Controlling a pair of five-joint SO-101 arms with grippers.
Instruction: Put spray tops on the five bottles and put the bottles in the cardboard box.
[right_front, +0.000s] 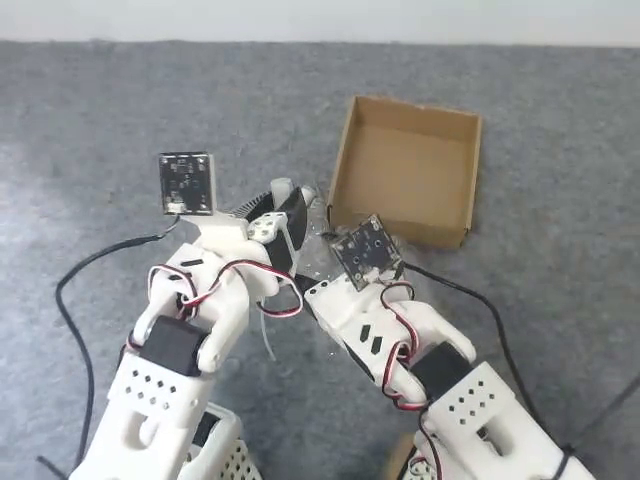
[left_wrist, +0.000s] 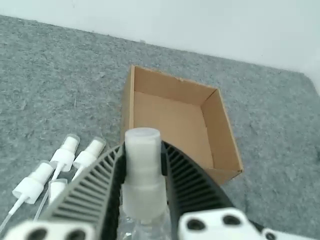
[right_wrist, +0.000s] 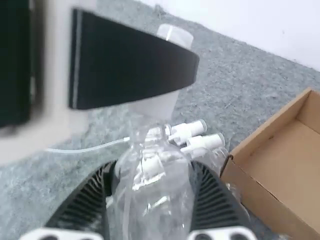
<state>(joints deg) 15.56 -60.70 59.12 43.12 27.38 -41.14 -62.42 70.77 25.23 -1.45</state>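
Clear bottle sits clamped in the right claw, near the cardboard box; the left claw pinches a white spray top atop it. Spare tops lie on the carpet.

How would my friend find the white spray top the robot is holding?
Find the open cardboard box on the grey carpet. Beside it, the left hand pinches one white spray top upright over the clear bottle that the right hand grips. The other spray tops lie loose on the carpet, with nothing holding them.
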